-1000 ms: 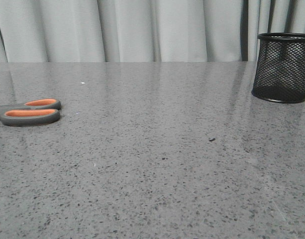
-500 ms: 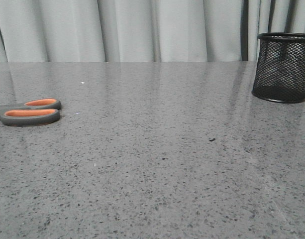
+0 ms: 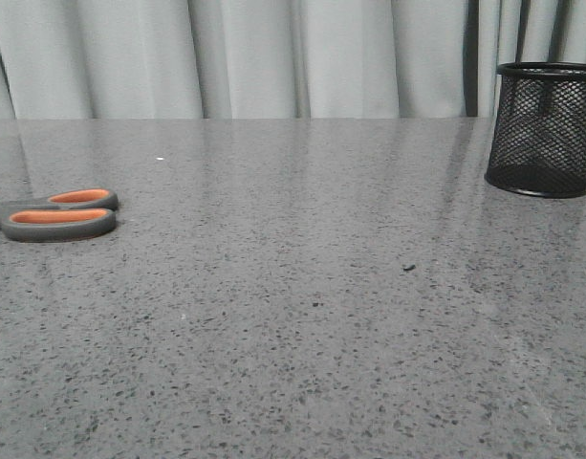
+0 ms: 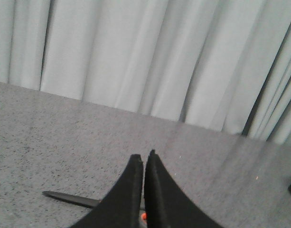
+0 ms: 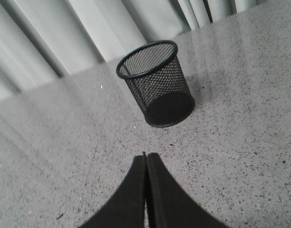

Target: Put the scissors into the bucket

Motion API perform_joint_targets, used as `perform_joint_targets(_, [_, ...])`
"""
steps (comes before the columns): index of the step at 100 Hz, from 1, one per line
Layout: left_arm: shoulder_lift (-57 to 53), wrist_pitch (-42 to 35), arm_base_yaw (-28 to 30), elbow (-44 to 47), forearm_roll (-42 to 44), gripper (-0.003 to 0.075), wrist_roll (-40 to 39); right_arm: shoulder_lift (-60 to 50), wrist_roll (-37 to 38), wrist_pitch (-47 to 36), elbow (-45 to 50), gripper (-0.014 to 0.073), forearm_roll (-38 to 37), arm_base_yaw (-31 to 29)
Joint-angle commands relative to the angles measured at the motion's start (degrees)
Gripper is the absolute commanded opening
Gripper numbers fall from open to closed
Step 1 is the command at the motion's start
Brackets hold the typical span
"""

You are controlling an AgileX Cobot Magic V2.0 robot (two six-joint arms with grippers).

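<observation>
Scissors lie flat at the far left of the grey table in the front view, handles toward centre, blades cut off by the frame edge; the bucket stands upright at the far right, well apart, and neither arm appears. From the left wrist, the left gripper hangs with fingers pressed together, holding nothing, the blade tip showing just beyond it. From the right wrist, the right gripper is likewise closed and empty, the bucket near ahead of it. Stiff and light, with slick metal blades, the scissors look likeliest to hold where the plastic handles meet the pivot. Lying so low, they leave little edge for fingers.
</observation>
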Motion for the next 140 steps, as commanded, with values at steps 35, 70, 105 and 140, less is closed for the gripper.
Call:
perform_joint_targets(35, [24.69, 22.0, -0.05, -23.07, 10.72, -0.002, 2.91, 22.72, -1.92, 15.26, -21.25, -0.0067, -5.85, 3.57])
perform_joint_targets(70, [30.97, 25.47, -0.05, -26.73, 6.84, 0.0292, 12.24, 27.51, -2.96, 18.31, -21.99, 0.0335, -5.53, 4.45])
perform_joint_targets(105, [44.42, 33.44, -0.05, -35.22, 5.76, 0.04, 24.89, 30.74, -6.22, 19.27, -25.43, 0.0392, -5.53, 4.45])
perform_joint_targets(140, [65.24, 42.88, -0.05, -45.77, 5.65, 0.04, 61.67, 35.91, -9.64, 20.97, -29.98, 0.0392, -5.53, 4.45])
